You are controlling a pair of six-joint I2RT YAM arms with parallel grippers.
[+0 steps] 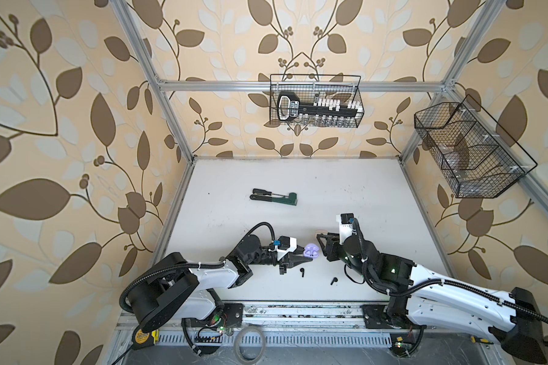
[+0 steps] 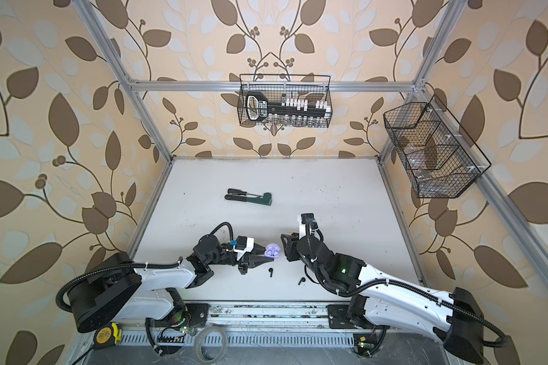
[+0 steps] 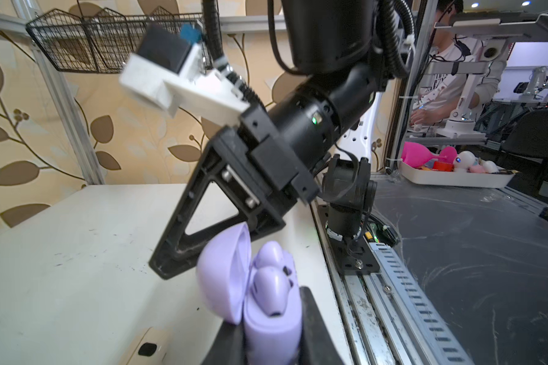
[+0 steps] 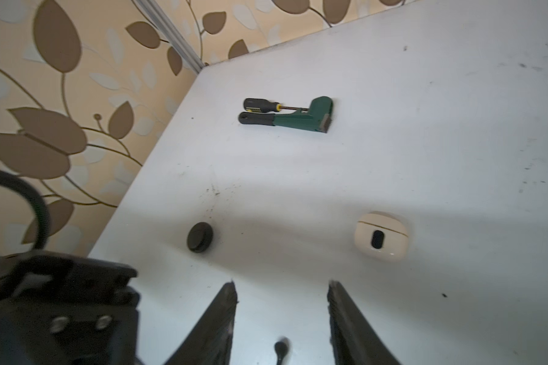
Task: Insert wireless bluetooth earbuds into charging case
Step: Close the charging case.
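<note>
In both top views one lilac case sat clamped in the left pincer, that arm stretched low; two black earbuds lay loose near the case, toward the robot. The left wrist view showed two lilac earbuds seated in the open case. The right wrist view showed the right pincer open and empty, one black case and one cream case on the table.
</note>
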